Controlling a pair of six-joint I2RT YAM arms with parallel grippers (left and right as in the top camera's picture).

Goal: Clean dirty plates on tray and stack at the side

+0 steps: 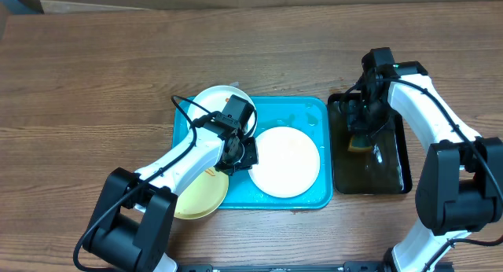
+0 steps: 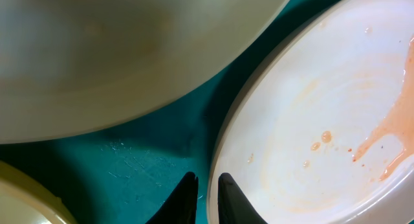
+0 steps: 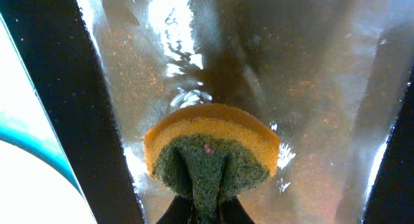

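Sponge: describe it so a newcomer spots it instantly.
Find the narrow black tray right of the turquoise tray. In its wet bottom, pinched by the right claw, sits the sponge. It alone is orange with a dark green scouring face; the neighbours are pale round plates.

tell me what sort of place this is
Probably a robotics lab bench staged for dishwashing, not a real kitchen: a wooden table, a turquoise tray with plates, and a black tray of water where the right gripper pinches a sponge.

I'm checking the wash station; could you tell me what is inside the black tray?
Shallow liquid and an orange-green sponge pinched by the right gripper; the floor under it is hidden.
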